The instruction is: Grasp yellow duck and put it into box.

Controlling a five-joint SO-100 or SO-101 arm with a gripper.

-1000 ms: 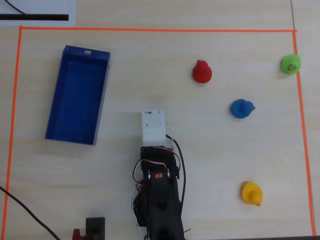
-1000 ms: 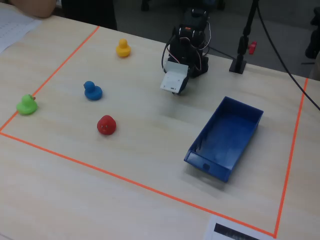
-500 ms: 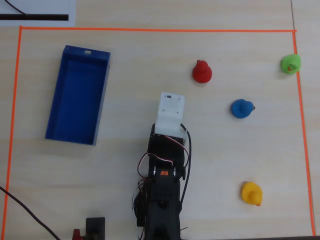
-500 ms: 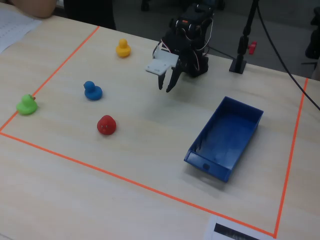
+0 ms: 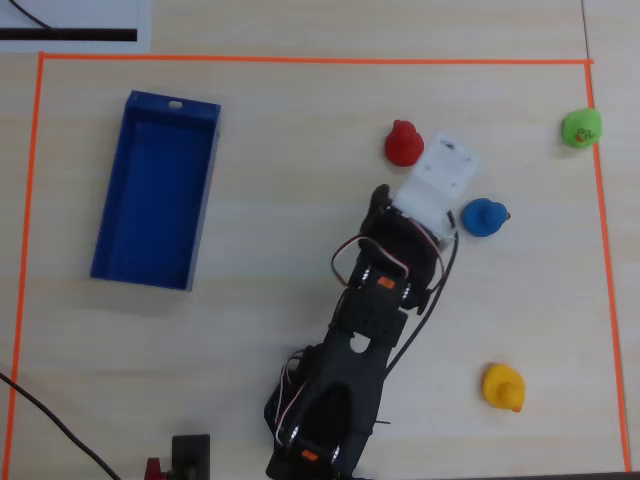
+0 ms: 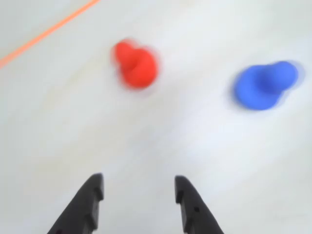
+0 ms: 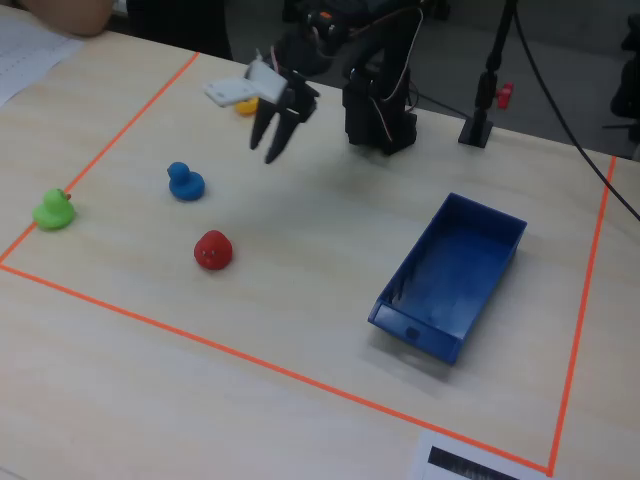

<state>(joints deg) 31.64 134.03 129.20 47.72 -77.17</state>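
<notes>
Seen from above, the arm (image 5: 372, 330) stretched diagonally from the bottom edge up toward the right, its white wrist block (image 5: 437, 180) lying between the red duck (image 5: 404, 144) and the blue duck (image 5: 485, 217), near both. The fingers were hidden beneath that block, so their state could not be read. The yellow duck (image 5: 503, 387) sat low on the right, well apart from the arm's tip. The green duck (image 5: 581, 127) rested at the upper right, on the orange tape line (image 5: 300, 60) that framed the pale wooden table (image 5: 270, 150). The blue box (image 5: 112, 200) lay at the left, long side running up and down, a small slot in its top wall, nothing inside it.
</notes>
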